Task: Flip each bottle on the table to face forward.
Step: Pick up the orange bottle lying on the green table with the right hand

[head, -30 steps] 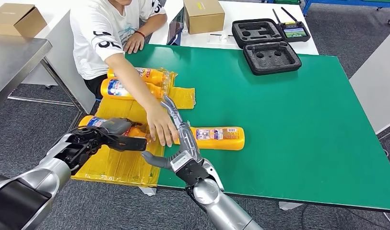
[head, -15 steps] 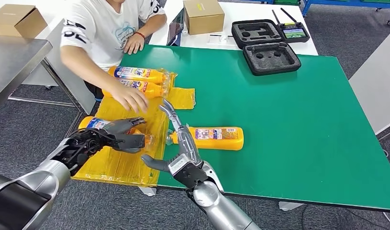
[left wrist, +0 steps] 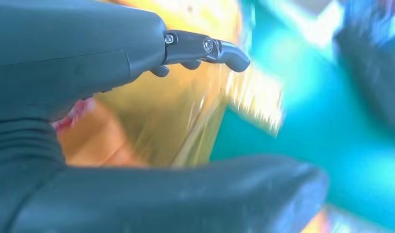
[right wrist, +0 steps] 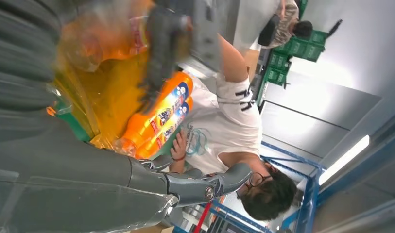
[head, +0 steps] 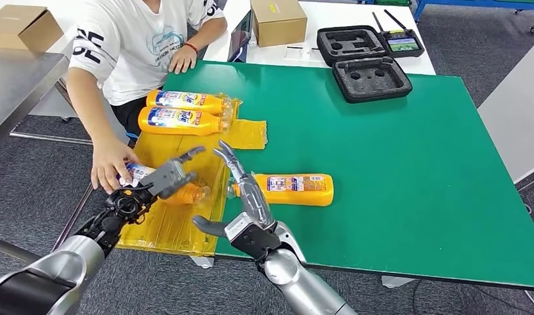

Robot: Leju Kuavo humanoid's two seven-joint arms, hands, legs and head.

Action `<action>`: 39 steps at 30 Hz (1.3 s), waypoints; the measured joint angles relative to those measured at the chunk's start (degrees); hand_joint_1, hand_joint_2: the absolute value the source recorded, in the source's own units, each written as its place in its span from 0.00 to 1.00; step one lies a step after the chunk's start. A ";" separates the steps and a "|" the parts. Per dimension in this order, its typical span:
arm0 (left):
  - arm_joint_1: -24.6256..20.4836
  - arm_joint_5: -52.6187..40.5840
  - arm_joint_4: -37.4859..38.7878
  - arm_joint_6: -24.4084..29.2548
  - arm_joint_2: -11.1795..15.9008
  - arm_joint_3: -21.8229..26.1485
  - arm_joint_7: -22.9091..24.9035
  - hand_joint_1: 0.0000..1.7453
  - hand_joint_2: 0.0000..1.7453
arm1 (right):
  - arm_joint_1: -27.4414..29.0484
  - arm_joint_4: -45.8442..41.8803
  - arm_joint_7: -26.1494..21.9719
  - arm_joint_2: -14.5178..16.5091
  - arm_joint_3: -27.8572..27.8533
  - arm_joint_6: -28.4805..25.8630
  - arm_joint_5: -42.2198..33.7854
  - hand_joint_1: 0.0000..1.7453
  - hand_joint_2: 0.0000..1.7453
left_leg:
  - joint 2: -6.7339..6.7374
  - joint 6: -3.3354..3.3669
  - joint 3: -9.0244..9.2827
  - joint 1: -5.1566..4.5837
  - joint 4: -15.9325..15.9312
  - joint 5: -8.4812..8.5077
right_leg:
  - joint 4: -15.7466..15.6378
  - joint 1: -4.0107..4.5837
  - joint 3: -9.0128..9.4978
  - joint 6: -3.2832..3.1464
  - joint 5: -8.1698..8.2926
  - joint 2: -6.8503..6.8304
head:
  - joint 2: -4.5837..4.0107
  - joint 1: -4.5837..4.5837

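Two orange bottles (head: 185,100) (head: 180,120) lie side by side, labels up, at the far end of a yellow plastic sheet (head: 165,223). A third bottle (head: 185,193) lies on the sheet's near part, and a person's hand (head: 108,168) holds its base end. My left hand (head: 163,177) is rising well above this bottle with its fingers spread, holding nothing. A fourth bottle (head: 298,189) lies on the green table (head: 408,170), cap towards the sheet. My right hand (head: 245,197) is held high above the table, pointing upward, fingers apart. The right wrist view shows the two far bottles (right wrist: 159,119).
The person (head: 142,46) sits at the table's far left corner. An open black foam case (head: 372,79) and a cardboard box (head: 278,21) stand at the back. A metal table (head: 21,75) is off to the left. The table's right half is bare green.
My left hand has risen well above the near bottle, its fingers still spread. The person's hand moved from the far bottles to this bottle's base. My right hand barely moved.
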 joint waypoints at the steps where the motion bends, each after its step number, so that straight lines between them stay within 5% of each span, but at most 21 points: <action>1: 0.50 0.65 -1.02 4.88 -0.59 1.55 0.31 0.00 0.00 | 0.11 0.07 0.10 0.01 -0.03 0.09 0.19 0.00 1.00 | 0.00 0.00 -0.02 0.00 0.00 0.00 | 0.00 0.00 -0.01 0.00 0.00 0.00 | 0.00 0.00; 5: 2.18 -2.64 -6.03 34.01 -2.95 6.80 -0.02 0.00 0.00 | 0.56 0.21 -0.09 0.01 -0.12 0.16 0.96 0.00 1.00 | 0.00 0.00 -0.07 0.00 0.00 0.00 | 0.00 -0.01 -0.03 0.00 0.00 0.00 | 0.00 0.00; 9: 4.23 -1.20 -10.88 43.64 -4.20 10.60 -1.21 0.00 1.00 | 0.42 0.01 2.68 -0.28 -0.21 -0.59 5.76 0.00 1.00 | 0.00 0.00 -0.09 0.00 0.00 -0.01 | 0.00 -0.01 -0.04 0.00 0.00 0.00 | 0.00 0.00; 16: 13.78 7.09 -26.95 49.39 -4.61 15.96 -1.80 0.00 1.00 | -4.57 -0.83 20.78 -5.25 -4.07 5.55 26.83 0.00 1.00 | 0.04 0.01 -0.11 -0.02 0.01 0.00 | -0.02 -0.02 -0.06 0.00 0.00 0.03 | -0.01 0.01; 27: 23.43 13.38 -38.07 45.72 -4.84 18.79 -1.79 0.00 1.00 | -14.78 15.77 20.66 -9.87 -11.51 6.43 30.10 0.00 1.00 | 0.02 0.01 -0.12 -0.01 0.02 0.00 | -0.01 -0.01 -0.07 0.01 0.01 0.03 | 0.00 -0.02; 39: 25.83 12.54 -40.02 45.34 -4.93 18.46 -1.79 0.00 1.00 | -17.80 25.07 20.02 -9.80 -11.74 10.34 28.70 0.00 1.00 | 0.02 0.01 -0.16 -0.01 0.02 0.00 | -0.01 -0.02 -0.08 0.01 0.01 0.02 | 0.00 0.00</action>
